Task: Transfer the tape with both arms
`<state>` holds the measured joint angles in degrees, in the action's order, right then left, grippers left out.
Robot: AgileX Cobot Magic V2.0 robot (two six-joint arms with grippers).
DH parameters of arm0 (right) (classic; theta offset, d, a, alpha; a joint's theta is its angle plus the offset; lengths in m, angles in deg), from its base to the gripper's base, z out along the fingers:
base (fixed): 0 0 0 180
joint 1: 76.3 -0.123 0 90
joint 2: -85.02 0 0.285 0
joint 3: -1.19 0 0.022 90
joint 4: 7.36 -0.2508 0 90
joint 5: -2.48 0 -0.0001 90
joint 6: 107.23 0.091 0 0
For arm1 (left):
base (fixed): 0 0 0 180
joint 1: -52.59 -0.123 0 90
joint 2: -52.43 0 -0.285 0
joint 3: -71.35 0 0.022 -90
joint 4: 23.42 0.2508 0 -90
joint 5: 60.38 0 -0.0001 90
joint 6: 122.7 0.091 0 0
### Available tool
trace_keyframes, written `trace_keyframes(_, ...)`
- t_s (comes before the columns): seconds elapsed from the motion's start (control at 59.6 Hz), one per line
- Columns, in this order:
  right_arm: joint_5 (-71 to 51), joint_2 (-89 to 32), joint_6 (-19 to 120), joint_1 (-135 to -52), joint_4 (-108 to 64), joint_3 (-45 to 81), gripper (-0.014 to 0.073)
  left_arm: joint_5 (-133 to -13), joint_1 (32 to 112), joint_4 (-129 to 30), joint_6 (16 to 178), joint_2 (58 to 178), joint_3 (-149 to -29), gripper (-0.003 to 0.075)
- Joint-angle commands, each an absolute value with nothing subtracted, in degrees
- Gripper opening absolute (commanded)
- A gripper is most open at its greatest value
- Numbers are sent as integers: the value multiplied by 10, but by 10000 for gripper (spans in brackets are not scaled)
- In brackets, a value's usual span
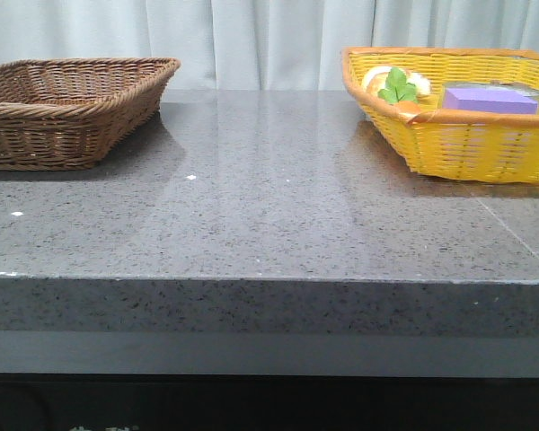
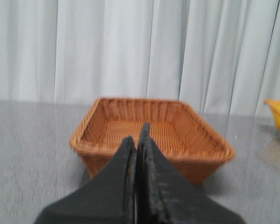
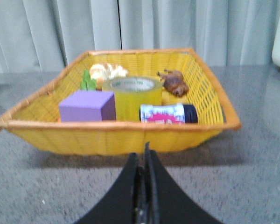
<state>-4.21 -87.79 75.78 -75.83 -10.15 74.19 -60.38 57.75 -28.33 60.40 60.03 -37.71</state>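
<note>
Front view shows a grey table [image 1: 269, 224] with a brown basket [image 1: 67, 108] at upper left and a yellow basket [image 1: 458, 135] at upper right. Right wrist view: the tape [image 3: 132, 96] stands inside the yellow basket, mid-frame, beside a purple block [image 3: 87, 106] and a can [image 3: 168, 114]. The right hand [image 3: 144, 154] is clenched, grasping nothing. The left hand [image 2: 138, 137] is likewise clenched, before the brown basket.

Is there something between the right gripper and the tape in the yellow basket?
Yes. The yellow basket's near wall stands between the shut right gripper and the tape. The purple block and a can flank the tape, so a reach from above looks best.
</note>
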Motion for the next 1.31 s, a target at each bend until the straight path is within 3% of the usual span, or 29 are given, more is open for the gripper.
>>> trace_keyframes(0.0, -41, -890, 755, -755, -100, 671, -67, -590, 582, -284, 606, 592, -446, -20)
trace_keyframes(0.218, -144, -839, 755, -755, -87, 500, -67, -723, 582, -284, 606, 625, -613, -20)
trace_keyframes(0.553, -330, -667, 755, -755, -88, 294, -67, -858, 582, -284, 606, 792, -814, -20)
trace_keyframes(0.805, -372, -588, 755, -755, -88, 273, -67, -919, 582, -296, 606, 897, -833, -20)
trace_keyframes(1.291, -415, -500, 743, -755, -87, 274, -61, -917, 582, -286, 606, 1035, -833, -20)
